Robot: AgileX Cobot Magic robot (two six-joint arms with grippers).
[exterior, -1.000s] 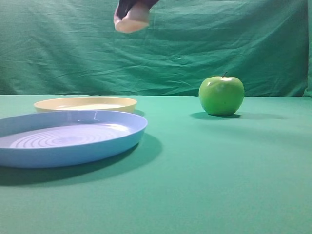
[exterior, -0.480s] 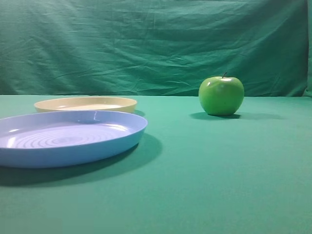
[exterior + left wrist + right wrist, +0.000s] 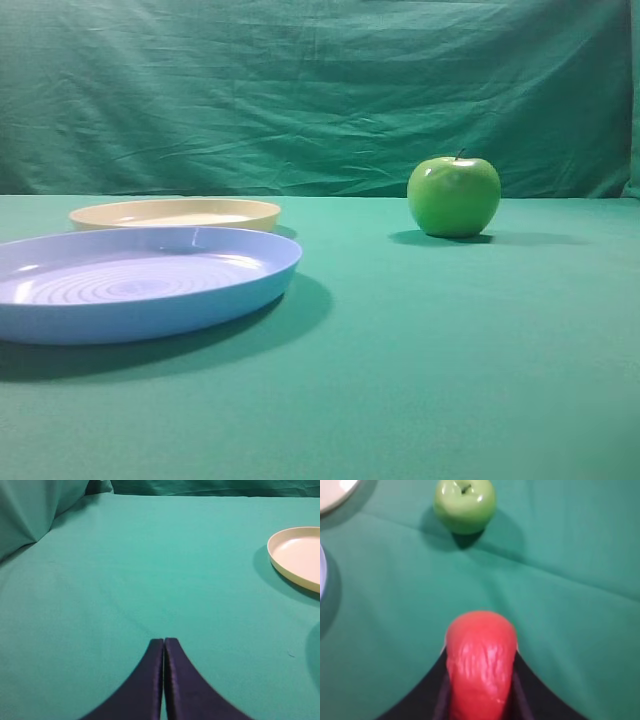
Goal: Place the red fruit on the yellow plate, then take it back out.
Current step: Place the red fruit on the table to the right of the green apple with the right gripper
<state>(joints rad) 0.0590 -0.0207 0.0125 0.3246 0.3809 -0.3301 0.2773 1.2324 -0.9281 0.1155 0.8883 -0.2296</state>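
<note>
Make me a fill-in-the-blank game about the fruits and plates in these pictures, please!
1. The right gripper is holding the ____ fruit.
2. The apple on the table is ____.
3. The yellow plate has ____ on it.
4. The left gripper is ____ and holds nothing.

Missing words: red; green; nothing; shut
</note>
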